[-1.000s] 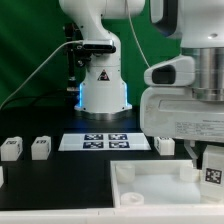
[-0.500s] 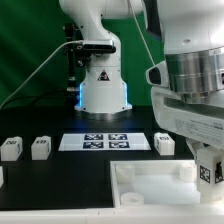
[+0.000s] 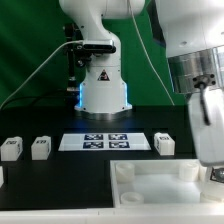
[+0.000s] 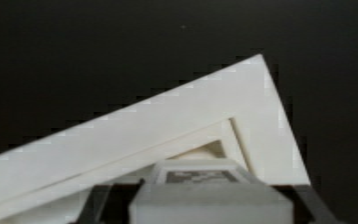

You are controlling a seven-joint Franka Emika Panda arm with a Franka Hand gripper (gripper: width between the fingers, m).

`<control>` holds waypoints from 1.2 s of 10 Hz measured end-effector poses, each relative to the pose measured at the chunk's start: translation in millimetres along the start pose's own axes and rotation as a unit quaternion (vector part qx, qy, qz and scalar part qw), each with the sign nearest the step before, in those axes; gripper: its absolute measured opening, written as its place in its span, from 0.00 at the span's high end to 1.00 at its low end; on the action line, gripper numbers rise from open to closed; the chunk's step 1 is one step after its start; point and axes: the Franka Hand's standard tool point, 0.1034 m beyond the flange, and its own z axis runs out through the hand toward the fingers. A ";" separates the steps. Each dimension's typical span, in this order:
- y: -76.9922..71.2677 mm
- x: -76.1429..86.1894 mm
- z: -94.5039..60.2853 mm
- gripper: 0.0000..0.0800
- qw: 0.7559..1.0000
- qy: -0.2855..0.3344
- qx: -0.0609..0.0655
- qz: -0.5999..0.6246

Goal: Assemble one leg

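Note:
My gripper (image 4: pixel 202 200) is shut on a white leg (image 4: pixel 197 208) whose black-and-white tag faces the wrist camera. Dark fingers (image 4: pixel 108 203) press on both its sides. It stands in the socket at a corner of the large white panel (image 4: pixel 176 110). In the exterior view the gripper (image 3: pixel 212 168) is at the right edge, above the panel's (image 3: pixel 150 182) near right corner, and the arm hides most of the held leg. Three more legs lie on the table: two at the exterior view's left (image 3: pixel 10 149) (image 3: pixel 41 148) and one right of the marker board (image 3: pixel 165 144).
The marker board (image 3: pixel 104 141) lies in front of the robot base (image 3: pixel 103 90). A cable runs behind the base on the left. The panel has a round socket (image 3: pixel 128 197) near its front left corner. A green backdrop stands behind.
The wrist has turned and shifted toward the exterior view's right over the panel's corner. The held leg's tag, seen earlier at the right edge, still partly shows there.

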 end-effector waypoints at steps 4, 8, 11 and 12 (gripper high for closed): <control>7.4 -8.0 1.9 0.21 0.989 0.000 -0.008 -0.147; 14.4 -9.1 3.6 0.19 0.921 0.006 -0.031 -0.389; 9.8 -0.8 0.3 0.19 0.839 0.003 -0.039 -0.542; 1.3 8.4 -4.4 0.19 0.791 0.005 -0.041 -0.610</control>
